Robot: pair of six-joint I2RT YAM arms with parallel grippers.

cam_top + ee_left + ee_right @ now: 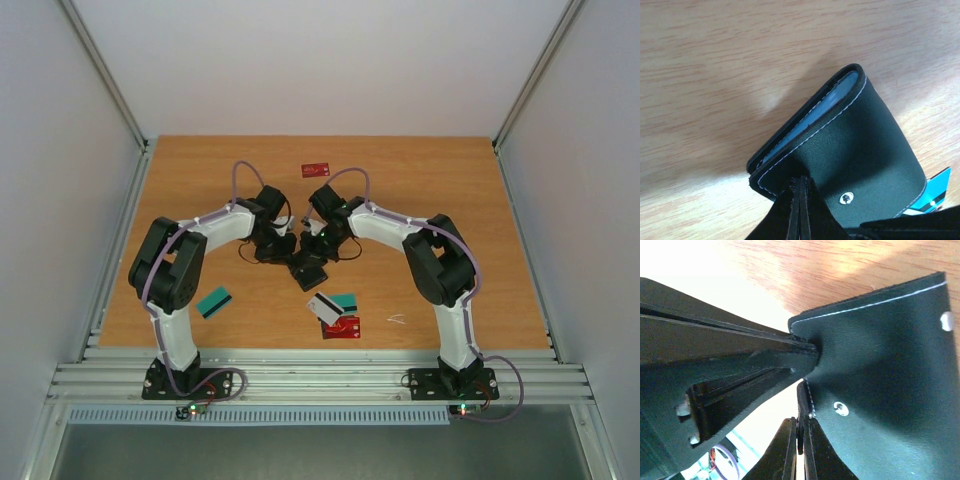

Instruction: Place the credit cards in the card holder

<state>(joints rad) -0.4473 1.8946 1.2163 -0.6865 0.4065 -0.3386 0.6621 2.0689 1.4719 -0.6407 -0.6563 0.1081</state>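
Observation:
The black card holder is held above the table's middle, between both grippers. My left gripper is shut on the edge of its snap flap. The holder is part open, showing pale blue lining. My right gripper is shut on another edge of the holder; the holder fills the right wrist view. Loose credit cards lie on the table: a red one far back, a teal one at left, and a white, teal and red one overlapping near the front.
My left gripper's fingers fill the left of the right wrist view. A teal card's corner shows under the holder. A small pale scrap lies front right. Grey walls enclose the wooden table.

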